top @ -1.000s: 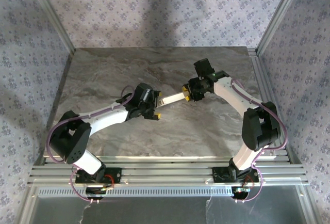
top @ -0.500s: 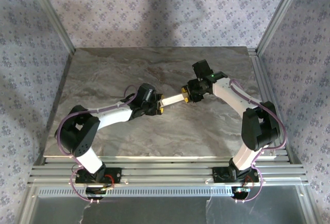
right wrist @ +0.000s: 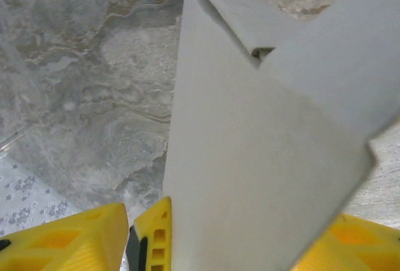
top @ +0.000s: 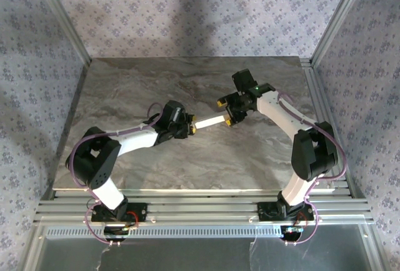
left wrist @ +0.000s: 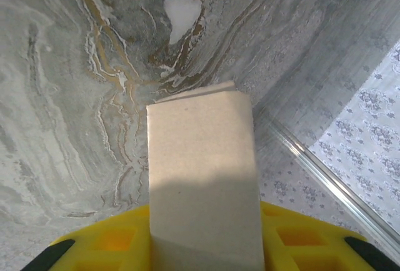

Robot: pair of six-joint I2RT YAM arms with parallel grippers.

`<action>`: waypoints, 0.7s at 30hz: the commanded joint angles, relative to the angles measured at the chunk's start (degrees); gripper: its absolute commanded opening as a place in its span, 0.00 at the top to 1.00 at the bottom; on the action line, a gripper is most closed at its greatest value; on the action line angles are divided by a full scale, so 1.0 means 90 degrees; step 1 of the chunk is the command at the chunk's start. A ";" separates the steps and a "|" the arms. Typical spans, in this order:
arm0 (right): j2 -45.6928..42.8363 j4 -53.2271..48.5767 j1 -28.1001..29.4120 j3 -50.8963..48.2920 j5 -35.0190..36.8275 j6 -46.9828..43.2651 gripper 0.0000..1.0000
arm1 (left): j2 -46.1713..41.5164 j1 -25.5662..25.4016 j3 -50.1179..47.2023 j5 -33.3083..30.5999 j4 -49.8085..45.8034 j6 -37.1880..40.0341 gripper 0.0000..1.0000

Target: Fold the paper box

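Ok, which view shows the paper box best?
Right wrist: the paper box is close, folded flaps and a notch visible. Left wrist shows one plain end. Top external shows a small pale strip between the left gripper and right gripper.

The box (top: pixel 209 121) is showing plain pale grey-white, its near half lying in duller shade. Under it the desk (top: pixel 144 90) is showing grey marble with swirling brown and gold veins, and one white patch (left wrist: pixel 182 10) beyond the box. At the box's ends the left pincer (top: pixel 189 127) and right pincer (top: pixel 225 113) are showing yellow on black. The left arm (top: pixel 134 140) and right arm (top: pixel 281 112) are wearing white shells, black joints and purple cables (top: pixel 342 153). Behind the box the walls (top: pixel 187 15) are carrying pale lilac paper with small violet-grey floral sprigs.
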 commanded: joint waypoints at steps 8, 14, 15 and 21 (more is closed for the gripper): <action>-0.2119 0.0638 -0.0586 -0.0499 0.0659 -0.7602 0.43 | -0.0842 0.0614 -0.0370 0.0660 -0.0934 -0.1736 0.67; -0.2725 0.1313 -0.0946 -0.1745 -0.0754 -0.9898 0.47 | -0.1009 0.0846 -0.0514 0.0914 -0.1158 -0.1615 0.68; -0.2725 0.1266 -0.0913 -0.1810 -0.0950 -1.0174 0.48 | -0.1032 0.0878 -0.0535 0.0910 -0.1171 -0.1610 0.68; -0.2813 0.1044 -0.0622 -0.2292 -0.0584 -1.1693 0.47 | -0.1153 0.1074 -0.0545 0.1061 -0.1366 -0.1468 0.68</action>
